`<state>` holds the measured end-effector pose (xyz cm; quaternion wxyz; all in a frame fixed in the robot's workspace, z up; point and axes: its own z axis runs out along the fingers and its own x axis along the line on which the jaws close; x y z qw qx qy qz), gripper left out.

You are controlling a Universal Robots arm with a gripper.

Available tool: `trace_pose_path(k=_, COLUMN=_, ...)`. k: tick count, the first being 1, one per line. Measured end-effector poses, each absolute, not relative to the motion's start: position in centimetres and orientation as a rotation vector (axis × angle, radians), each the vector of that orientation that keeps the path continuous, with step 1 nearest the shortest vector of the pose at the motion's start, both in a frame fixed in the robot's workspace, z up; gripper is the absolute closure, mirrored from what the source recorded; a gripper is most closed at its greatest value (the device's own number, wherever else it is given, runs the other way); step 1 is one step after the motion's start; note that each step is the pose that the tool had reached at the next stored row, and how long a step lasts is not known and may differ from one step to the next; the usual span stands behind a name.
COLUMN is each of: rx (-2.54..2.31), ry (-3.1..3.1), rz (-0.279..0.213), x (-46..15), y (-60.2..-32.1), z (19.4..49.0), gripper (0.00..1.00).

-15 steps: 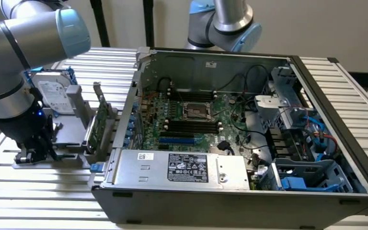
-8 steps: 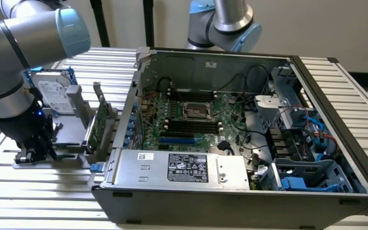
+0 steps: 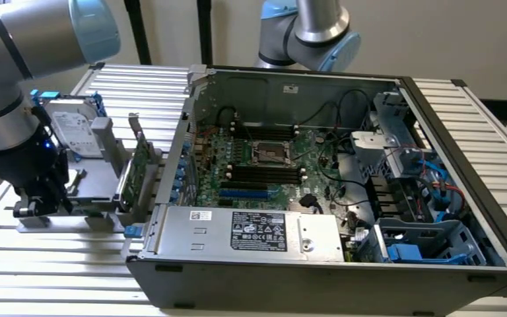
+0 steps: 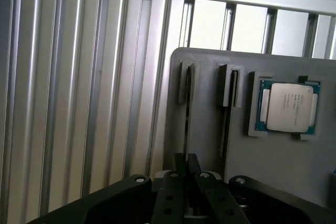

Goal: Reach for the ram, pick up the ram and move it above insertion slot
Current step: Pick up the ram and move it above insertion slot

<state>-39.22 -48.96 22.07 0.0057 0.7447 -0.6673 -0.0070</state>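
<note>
The ram [image 4: 186, 124] stands on edge in a slot of the grey holder plate [image 4: 210, 145], so it appears as a thin dark line running in between my fingers. My gripper [image 4: 186, 165] is down at the holder, with its two black fingers [image 4: 178, 162] pressed close together on the ram's near end. In the exterior view the gripper [image 3: 37, 206] sits low at the holder [image 3: 95, 191], at that view's left, outside the computer case. The black memory slots [image 3: 267, 175] lie on the motherboard inside the open case [image 3: 324, 264].
A processor chip [image 4: 287, 107] rests in a recess of the holder, next to a second narrow slot [image 4: 227, 90]. A silver hard drive [image 3: 70, 131] and a green expansion card [image 3: 135, 173] stand between the gripper and the case wall. A second arm [image 3: 311, 30] stands behind the case.
</note>
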Motion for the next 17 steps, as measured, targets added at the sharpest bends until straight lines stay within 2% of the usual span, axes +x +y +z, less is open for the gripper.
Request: trace_pose_path(k=17, rx=2.334, ry=-2.088, rz=-0.026, x=-36.2, y=-49.2, z=29.8, gripper=0.86)
